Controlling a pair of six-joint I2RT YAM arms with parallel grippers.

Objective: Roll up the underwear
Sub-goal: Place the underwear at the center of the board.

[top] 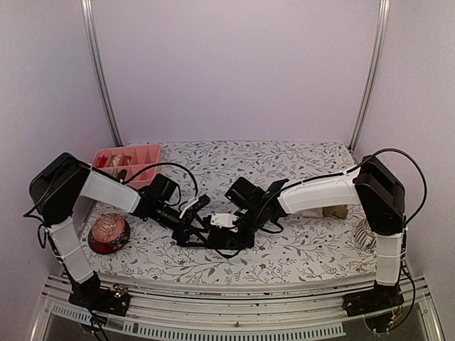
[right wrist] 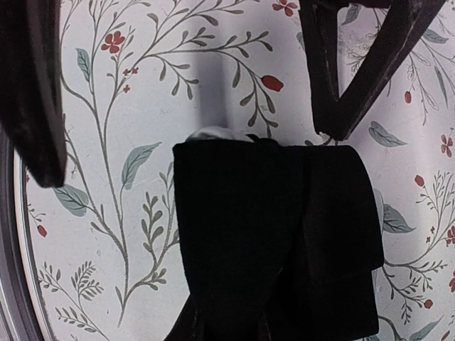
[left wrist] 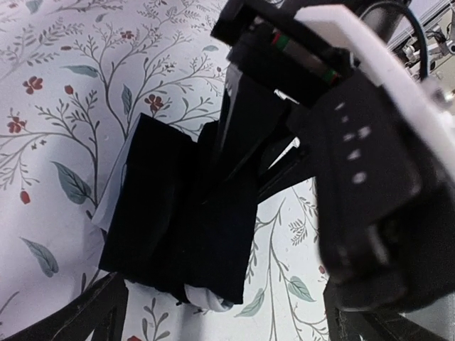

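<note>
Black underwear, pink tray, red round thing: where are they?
black underwear (right wrist: pixel 270 227), right wrist view, middle of the folded cloth.
pink tray (top: pixel 151 158), top view, its right end.
red round thing (top: pixel 108 233), top view, its top.

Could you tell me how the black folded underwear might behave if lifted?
Probably floppy: the black folded cloth underwear lies in loose layers that could sag open. Likely light, being thin. Flat on the floral tablecloth, it should not roll.

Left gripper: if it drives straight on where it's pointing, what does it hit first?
Most likely the black underwear, folded just ahead of the left gripper's open fingers; the right gripper pinching it sits behind. Depth is unclear.
</note>
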